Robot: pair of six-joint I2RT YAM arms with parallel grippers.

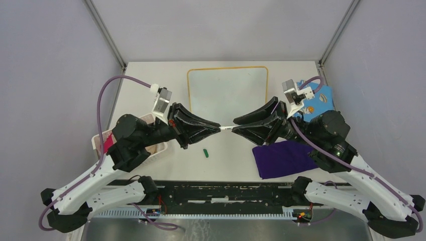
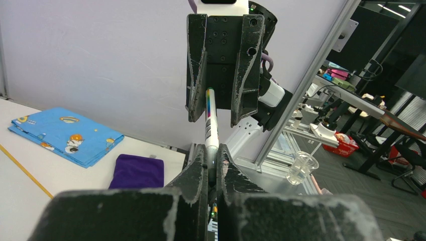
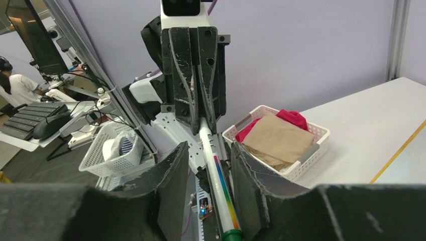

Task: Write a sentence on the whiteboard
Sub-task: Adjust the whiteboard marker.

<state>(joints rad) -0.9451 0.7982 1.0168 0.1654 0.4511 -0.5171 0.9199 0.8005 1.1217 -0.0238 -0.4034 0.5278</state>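
whiteboard beyond left hand and right hand, marker bridging them

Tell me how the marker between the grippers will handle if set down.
The marker looks stiff: it runs straight from the left gripper to the right gripper without sagging. Its slim round barrel would probably roll on the table; glossy, it may slip.
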